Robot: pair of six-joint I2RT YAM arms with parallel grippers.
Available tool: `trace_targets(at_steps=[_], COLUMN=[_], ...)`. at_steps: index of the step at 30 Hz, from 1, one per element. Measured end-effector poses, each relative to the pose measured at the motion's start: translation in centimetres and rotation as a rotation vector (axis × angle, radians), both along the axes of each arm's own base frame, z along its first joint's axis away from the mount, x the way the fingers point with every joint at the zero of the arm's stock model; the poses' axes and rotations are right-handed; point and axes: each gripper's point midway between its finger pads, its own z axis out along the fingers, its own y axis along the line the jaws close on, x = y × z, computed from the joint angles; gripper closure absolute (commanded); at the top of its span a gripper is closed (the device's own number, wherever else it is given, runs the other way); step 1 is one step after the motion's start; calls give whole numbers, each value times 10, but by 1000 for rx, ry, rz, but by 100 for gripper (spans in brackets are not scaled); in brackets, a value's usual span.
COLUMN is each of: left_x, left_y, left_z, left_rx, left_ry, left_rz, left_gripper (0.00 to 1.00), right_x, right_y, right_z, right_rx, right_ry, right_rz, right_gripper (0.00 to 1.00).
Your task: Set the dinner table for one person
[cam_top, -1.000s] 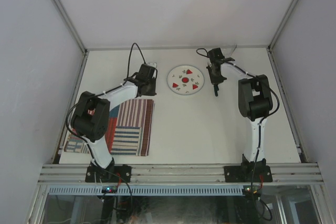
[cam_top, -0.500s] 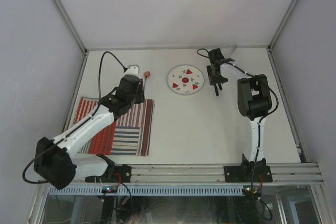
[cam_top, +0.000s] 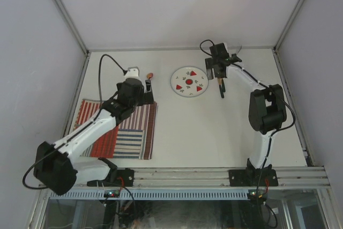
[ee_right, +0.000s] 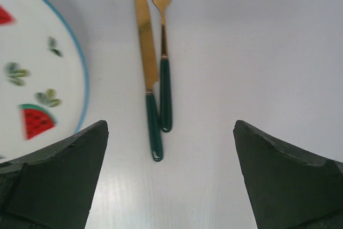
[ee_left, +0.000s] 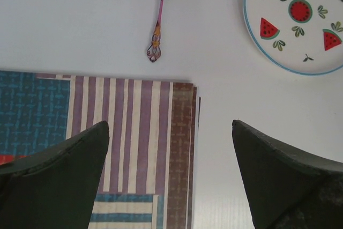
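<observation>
**Dinner table** (cam_top: 203,127): off-white top with aluminium rails, spanning the whole work area under both arms. Every item below lies on it.

**Striped placemat** (cam_top: 131,132): red, white and blue cloth, flat at the near left of the table. Part of it is covered by the left arm.

**Left gripper** (ee_left: 169,130): jaws spread wide and holding nothing, hanging over the far right corner of the placemat.

**Spoon** (ee_left: 159,17): iridescent with an ornate handle end, lying on bare table just beyond the placemat's far edge and apart from it. It is left of the plate, bowl pointing away from the arms.

**Plate** (cam_top: 172,81): round, white, blue-rimmed, with a watermelon pattern, at the far centre of the table.

**Knife** (ee_right: 148,79): gold blade and dark green handle, just right of the plate and clear of its rim.

**Fork** (ee_right: 163,52): a matching piece, close beside the knife on its right and parallel to it, tines pointing away.

**Right gripper** (ee_right: 170,127): jaws wide apart and empty, above the blade and tines of the knife and fork.
</observation>
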Motion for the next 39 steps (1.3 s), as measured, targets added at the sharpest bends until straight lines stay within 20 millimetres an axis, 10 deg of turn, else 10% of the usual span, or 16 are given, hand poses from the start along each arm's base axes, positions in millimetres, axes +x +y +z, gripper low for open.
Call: trace_targets(at_steps=[12,20,25,32,39], left_x=[146,200,195,160,155], left_y=[-91,-140,-148,-132,-136], left_z=[-50,37,29,-46,-53], left_rx=[-25,-187,-210,-124,-134], left_ry=[227,163,215,415,440], left_rz=[2,-36,-59,-31,-58], left_gripper=[1,4,4,25,25], right_x=[33,51,45,8,1], right_y=[37,36,25,56,84], right_z=[60,58,35,-5,-10], right_rx=[229,393,438,446,447], right_ry=[-132,-28,75,218,233], right_rz=[40,33,-4,32,76], right_gripper=[2,6,6,12,18])
